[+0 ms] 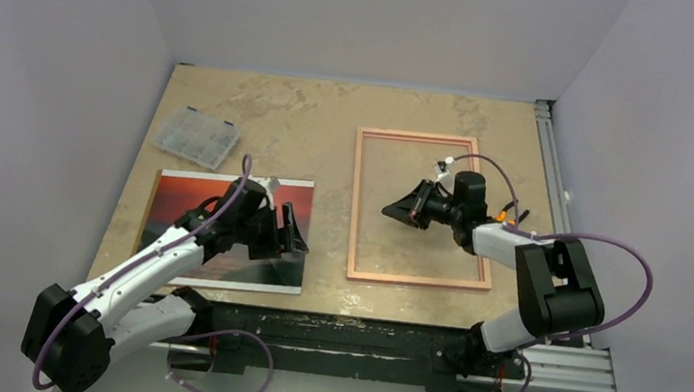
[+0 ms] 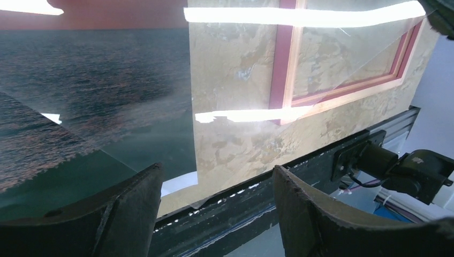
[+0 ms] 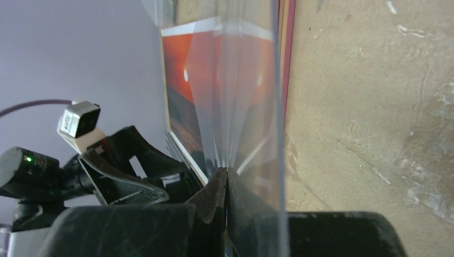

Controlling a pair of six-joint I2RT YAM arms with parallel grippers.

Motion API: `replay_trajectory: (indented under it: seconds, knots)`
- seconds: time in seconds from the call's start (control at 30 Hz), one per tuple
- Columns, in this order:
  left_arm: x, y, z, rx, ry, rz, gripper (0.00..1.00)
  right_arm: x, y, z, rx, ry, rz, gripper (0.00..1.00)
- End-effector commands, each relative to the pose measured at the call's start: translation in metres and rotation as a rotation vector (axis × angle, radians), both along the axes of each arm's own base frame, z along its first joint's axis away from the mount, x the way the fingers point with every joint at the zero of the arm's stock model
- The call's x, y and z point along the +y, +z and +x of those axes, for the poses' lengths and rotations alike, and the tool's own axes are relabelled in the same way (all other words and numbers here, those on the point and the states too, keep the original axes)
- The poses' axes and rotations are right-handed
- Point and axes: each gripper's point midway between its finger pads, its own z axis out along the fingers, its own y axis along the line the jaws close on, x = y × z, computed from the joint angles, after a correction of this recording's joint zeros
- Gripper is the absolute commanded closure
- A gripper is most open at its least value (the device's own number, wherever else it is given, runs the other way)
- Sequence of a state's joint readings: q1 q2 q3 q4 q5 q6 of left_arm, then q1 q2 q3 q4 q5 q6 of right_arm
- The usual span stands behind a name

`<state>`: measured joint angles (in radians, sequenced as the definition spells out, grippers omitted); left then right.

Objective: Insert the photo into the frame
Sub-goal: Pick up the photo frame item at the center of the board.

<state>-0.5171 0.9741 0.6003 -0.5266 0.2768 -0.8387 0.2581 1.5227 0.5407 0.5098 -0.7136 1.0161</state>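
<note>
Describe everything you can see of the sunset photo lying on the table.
The photo is a glossy rectangular print: red-orange sky, small white sun, dark sea, thin white border. It lies flat, face up, on the left of the table, apart from the frame. The open left gripper sits over its near right corner; it does not touch the photo.

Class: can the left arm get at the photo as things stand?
Probably yes: the left gripper hangs open over the photo's right edge, though the clear pane covers part of it; the right gripper holds the pane over the frame.
</note>
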Motion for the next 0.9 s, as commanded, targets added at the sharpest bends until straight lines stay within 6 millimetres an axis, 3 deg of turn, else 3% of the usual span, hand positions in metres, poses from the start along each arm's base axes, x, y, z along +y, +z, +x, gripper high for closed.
replay_trajectory:
  seconds: [0.0, 0.23, 0.3, 0.53, 0.7, 0.87]
  knots:
    - [0.006, 0.018, 0.008, -0.072, -0.014, 0.033, 0.28, -0.002, -0.001, -0.030, 0.053, 0.256, -0.074, 1.00]
    - [0.013, 0.019, 0.007, -0.076, -0.014, 0.073, 0.28, -0.017, 0.012, -0.040, 0.021, 0.421, -0.177, 1.00]
    - [0.014, 0.017, 0.006, -0.073, -0.016, 0.078, 0.28, -0.023, 0.008, -0.044, 0.050, 0.449, -0.232, 1.00]
    - [0.016, 0.010, 0.006, -0.056, -0.020, 0.106, 0.28, -0.030, 0.000, -0.027, 0.064, 0.470, -0.323, 1.00]
    - [0.019, 0.001, 0.006, -0.036, -0.014, 0.130, 0.28, -0.038, 0.011, 0.008, -0.010, 0.365, -0.440, 0.68]
    - [0.021, -0.006, 0.007, -0.015, 0.000, 0.148, 0.28, -0.032, 0.031, 0.050, -0.092, 0.299, -0.453, 0.55]
